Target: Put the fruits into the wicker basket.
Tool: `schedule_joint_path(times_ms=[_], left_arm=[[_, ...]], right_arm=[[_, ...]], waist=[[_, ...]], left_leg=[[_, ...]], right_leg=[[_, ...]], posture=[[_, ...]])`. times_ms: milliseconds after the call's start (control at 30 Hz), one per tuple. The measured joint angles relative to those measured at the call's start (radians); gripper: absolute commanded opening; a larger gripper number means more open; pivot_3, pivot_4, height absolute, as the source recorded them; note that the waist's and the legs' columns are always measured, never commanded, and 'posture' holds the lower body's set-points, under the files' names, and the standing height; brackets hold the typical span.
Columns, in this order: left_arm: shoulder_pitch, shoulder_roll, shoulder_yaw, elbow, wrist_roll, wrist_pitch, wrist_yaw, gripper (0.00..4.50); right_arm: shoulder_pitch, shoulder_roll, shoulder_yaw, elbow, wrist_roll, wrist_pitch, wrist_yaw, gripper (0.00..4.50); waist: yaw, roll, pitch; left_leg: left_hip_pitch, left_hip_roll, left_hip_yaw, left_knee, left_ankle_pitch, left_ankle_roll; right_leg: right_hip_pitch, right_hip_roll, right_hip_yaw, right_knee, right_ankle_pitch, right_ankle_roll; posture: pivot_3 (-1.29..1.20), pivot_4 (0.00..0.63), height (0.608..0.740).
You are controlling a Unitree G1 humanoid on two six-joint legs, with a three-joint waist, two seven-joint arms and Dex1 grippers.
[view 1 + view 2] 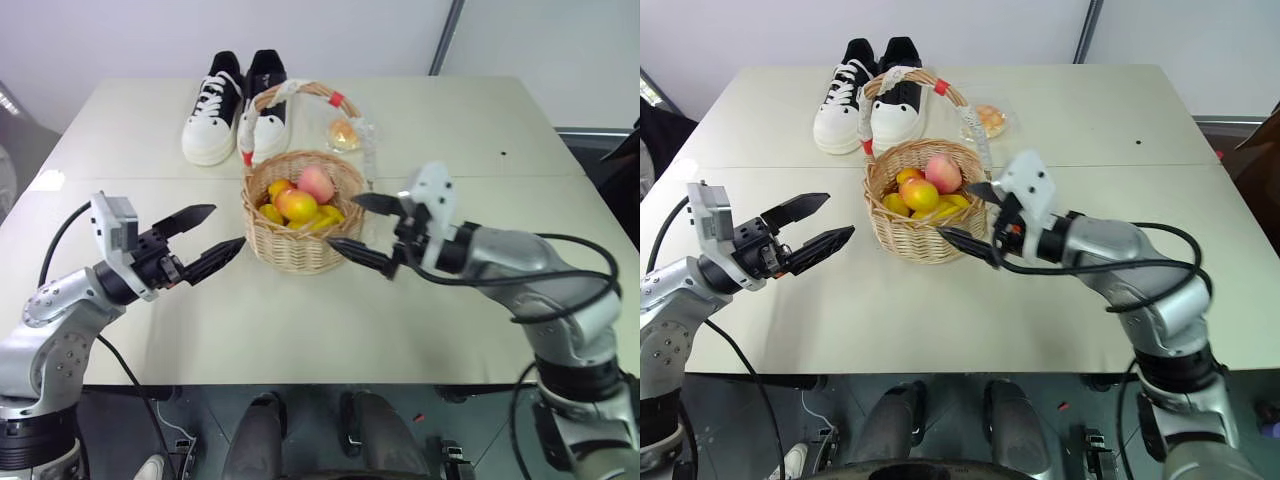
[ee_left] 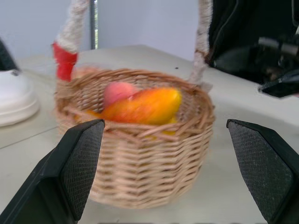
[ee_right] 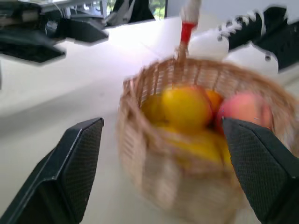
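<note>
The wicker basket (image 1: 292, 245) stands in the middle of the table, its ribbon-wrapped handle (image 1: 300, 90) arching over it. Inside lie a pink peach (image 1: 316, 183), a yellow-orange mango (image 1: 296, 206) and smaller yellow fruits (image 1: 331, 214). My left gripper (image 1: 205, 238) hovers just left of the basket, open and empty. On the basket's right side my right gripper (image 1: 365, 226) stands open and empty, its fingers close to the wall and rim. In the wrist views the basket (image 2: 140, 158) (image 3: 187, 154) sits ahead of each pair of open fingers.
A pair of black-and-white sneakers (image 1: 230, 108) stands at the back of the table (image 1: 300, 330) behind the basket. A wrapped pale orange item (image 1: 345, 135) lies right of the handle. Table edges run near front and sides.
</note>
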Motion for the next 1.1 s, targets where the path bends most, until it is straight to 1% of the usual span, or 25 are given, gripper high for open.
schedule_joint_path(times_ms=[33, 100, 300, 333, 400, 433, 467, 600, 633, 733, 833, 933, 1000, 1100], left_arm=[[-0.016, -0.013, -0.023, -0.004, -0.007, 0.001, -0.003, 4.5], [-0.025, -0.016, -0.047, -0.006, -0.012, 0.001, -0.005, 4.5], [-0.048, -0.024, -0.086, -0.006, -0.012, 0.0, -0.004, 4.5], [-0.05, -0.027, -0.088, -0.007, -0.013, 0.0, -0.003, 4.5], [-0.048, -0.028, -0.089, -0.009, -0.013, 0.0, -0.001, 4.5], [-0.043, -0.028, -0.088, -0.012, -0.013, 0.0, 0.0, 4.5], [-0.034, -0.028, -0.088, -0.017, -0.013, 0.0, 0.002, 4.5], [-0.008, -0.028, -0.084, -0.034, -0.013, 0.0, 0.013, 4.5], [0.0, -0.028, -0.084, -0.042, -0.014, 0.0, 0.015, 4.5], [0.009, -0.028, -0.084, -0.045, -0.014, 0.0, 0.018, 4.5], [0.007, -0.028, -0.084, -0.046, -0.014, 0.0, 0.017, 4.5], [-0.009, -0.028, -0.088, -0.039, -0.014, 0.0, 0.012, 4.5], [-0.03, -0.028, -0.096, -0.033, -0.012, 0.0, 0.006, 4.5], [-0.053, -0.032, -0.12, -0.018, -0.012, 0.0, -0.003, 4.5]], right_arm=[[-0.004, 0.003, -0.034, 0.021, -0.001, -0.006, -0.013, 4.16], [-0.018, 0.016, -0.051, 0.058, -0.014, -0.02, -0.039, 4.16], [-0.108, 0.152, 0.026, 0.277, -0.143, -0.112, -0.127, 4.16], [-0.125, 0.174, 0.04, 0.318, -0.163, -0.13, -0.138, 3.92], [-0.137, 0.21, 0.041, 0.363, -0.174, -0.156, -0.146, 3.32], [-0.139, 0.223, 0.04, 0.374, -0.173, -0.161, -0.147, 2.83], [-0.14, 0.234, 0.038, 0.378, -0.171, -0.166, -0.148, 2.21], [-0.14, 0.236, 0.016, 0.376, -0.154, -0.169, -0.142, 0.18], [-0.135, 0.229, 0.0, 0.366, -0.151, -0.168, -0.142, 0.08], [-0.105, 0.186, -0.057, 0.316, -0.126, -0.162, -0.137, 0.08], [-0.089, 0.135, -0.159, 0.306, -0.113, -0.16, -0.154, 0.08], [-0.087, 0.074, -0.277, 0.36, -0.142, -0.189, -0.212, 0.08], [-0.087, 0.044, -0.324, 0.42, -0.189, -0.222, -0.262, 0.08], [-0.088, 0.033, -0.375, 0.528, -0.248, -0.277, -0.323, 0.08]], waist=[[-0.001, 0.0, 0.0], [-0.002, 0.0, 0.0], [-0.003, 0.0, 0.0], [-0.001, 0.0, 0.0], [0.0, 0.0, 0.0], [0.002, 0.0, 0.0], [0.003, 0.0, 0.0], [0.004, 0.0, 0.0], [0.004, 0.001, 0.0], [0.006, 0.001, 0.0], [0.006, 0.001, 0.0], [0.006, 0.001, 0.0], [0.005, 0.001, 0.0], [-0.001, 0.001, 0.0]], left_leg=[[0.0, 0.001, 0.0, 0.002, 0.0, 0.0], [0.0, 0.004, 0.001, 0.005, 0.0, 0.0], [0.001, 0.008, 0.0, 0.006, 0.0, 0.0], [0.0, 0.009, 0.0, 0.006, 0.0, 0.0], [0.0, 0.009, -0.001, 0.006, 0.0, 0.0], [-0.001, 0.009, -0.001, 0.006, 0.0, 0.0], [-0.001, 0.009, -0.001, 0.006, 0.0, 0.001], [-0.001, 0.009, 0.0, 0.006, 0.0, 0.001], [-0.001, 0.009, -0.001, 0.006, 0.0, 0.001], [-0.001, 0.009, 0.0, 0.006, 0.0, 0.001], [-0.001, 0.009, 0.0, 0.006, 0.0, 0.001], [-0.001, 0.008, 0.0, 0.006, 0.0, 0.001], [-0.001, 0.008, 0.0, 0.006, 0.0, 0.001], [0.0, 0.008, 0.002, 0.006, 0.0, 0.001]], right_leg=[[0.0, 0.001, 0.0, 0.0, 0.001, -0.003], [0.0, 0.005, 0.0, 0.0, 0.0, -0.006], [0.0, 0.012, 0.003, 0.002, 0.004, -0.009], [-0.001, 0.012, 0.003, 0.002, 0.005, -0.007], [-0.001, 0.013, 0.002, 0.002, 0.005, -0.006], [-0.001, 0.013, 0.002, 0.002, 0.004, -0.006], [-0.001, 0.012, 0.002, 0.002, 0.004, -0.005], [-0.001, 0.012, 0.002, 0.002, 0.004, -0.005], [-0.001, 0.012, 0.002, 0.002, 0.004, -0.005], [-0.001, 0.012, 0.002, 0.002, 0.004, -0.006], [-0.001, 0.012, 0.003, 0.002, 0.003, -0.006], [-0.001, 0.012, 0.003, 0.002, 0.002, -0.009], [-0.001, 0.012, 0.003, 0.002, 0.002, -0.009], [-0.001, 0.013, 0.005, 0.002, 0.004, -0.006]], posture=[[0.0, 0.15, 0.74], [0.0, 0.15, 0.74], [0.0, 0.15, 0.74], [0.0, 0.15, 0.74], [0.0, 0.15, 0.74], [0.0, 0.15, 0.74], [0.0, 0.15, 0.74], [0.0, 0.15, 0.74], [0.0, 0.15, 0.74], [0.0, 0.15, 0.74], [0.0, 0.15, 0.74], [0.0, 0.15, 0.74], [0.0, 0.15, 0.74], [0.0, 0.15, 0.74]])
